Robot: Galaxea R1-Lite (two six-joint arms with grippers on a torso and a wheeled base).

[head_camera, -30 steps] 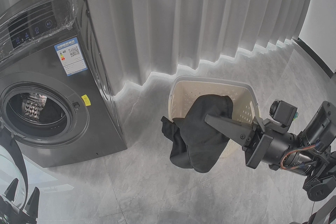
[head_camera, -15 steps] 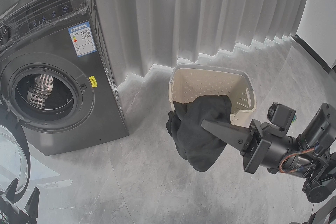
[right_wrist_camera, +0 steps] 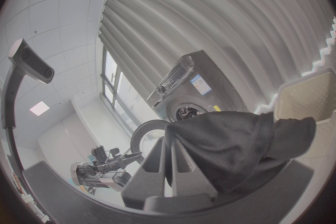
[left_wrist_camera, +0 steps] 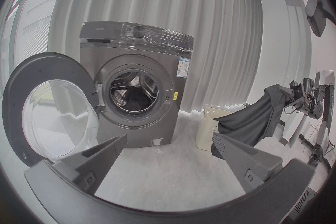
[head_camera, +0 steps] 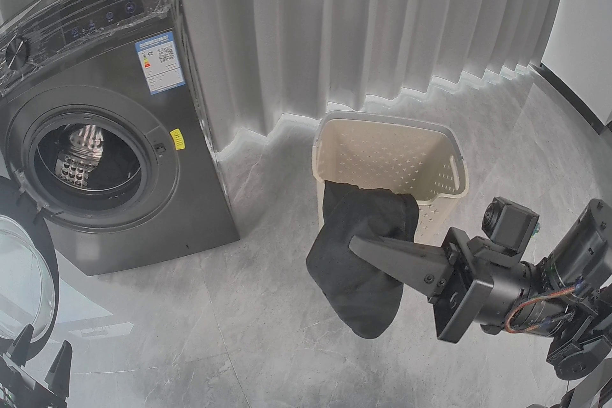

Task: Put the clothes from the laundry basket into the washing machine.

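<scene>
- Clothing: a black garment [head_camera: 360,275] hangs in the air over the floor [head_camera: 255,326], just near-side of the laundry basket [head_camera: 389,117]; its long axis runs down from the grip to a loose bottom end
- Whether its upper fold touches the basket's near wall I cannot tell; it looks close against it
- Right gripper [head_camera: 356,245] has its fingers [head_camera: 398,261] pressed together on the cloth's upper part, with the garment draped off their left side
- Basket sits right of centre, in front of the curtain [head_camera: 382,14]; no other clothes are visible through its open top
- Washing machine [head_camera: 197,173] stands to the left of the garment, well apart from it, with the drum [head_camera: 89,160] exposed and its door [head_camera: 25,275] swung out toward the near left
- Judgement: the carry runs leftward from the fingers to the drum mouth, and the trailing end will need lifting over the lower lip
- Left gripper [head_camera: 44,342] rests near the door, on the near side of it, its fingers spread with nothing between them
</scene>
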